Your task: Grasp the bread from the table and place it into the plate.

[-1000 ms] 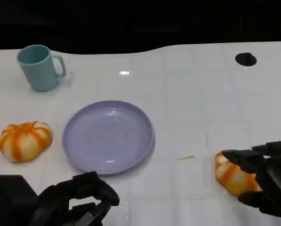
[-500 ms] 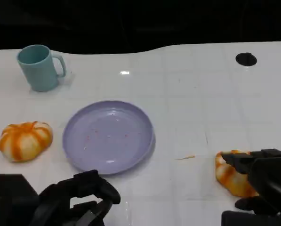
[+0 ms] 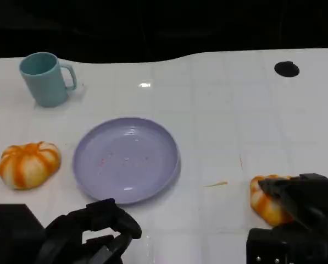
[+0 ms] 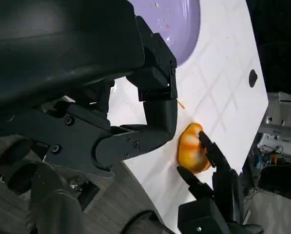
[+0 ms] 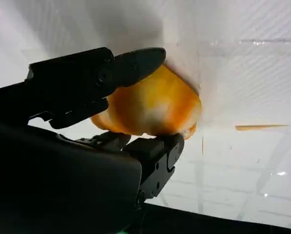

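An orange-and-white bread [image 3: 264, 201] lies on the white table at the near right. My right hand [image 3: 305, 201] is around it; in the right wrist view one finger [image 5: 135, 62] is at its upper side and another [image 5: 157, 146] at its under side, not yet gripping the bread [image 5: 155, 107]. The left wrist view shows the same bread [image 4: 190, 148] between the right hand's fingers [image 4: 211, 151]. The lilac plate [image 3: 87, 170] sits left of it, with only crumbs inside. My left hand [image 3: 95, 225] rests at the near left, fingers curled, holding nothing.
A second orange-and-white bread [image 3: 29, 164] lies left of the plate. A teal mug [image 3: 44, 78] stands at the far left. A small black round mark [image 3: 287, 69] is at the far right. The table's far edge meets a dark background.
My right hand has sunk toward the near edge and its fingers have opened wider around the bread. The bread has barely shifted. The left hand has stayed still.
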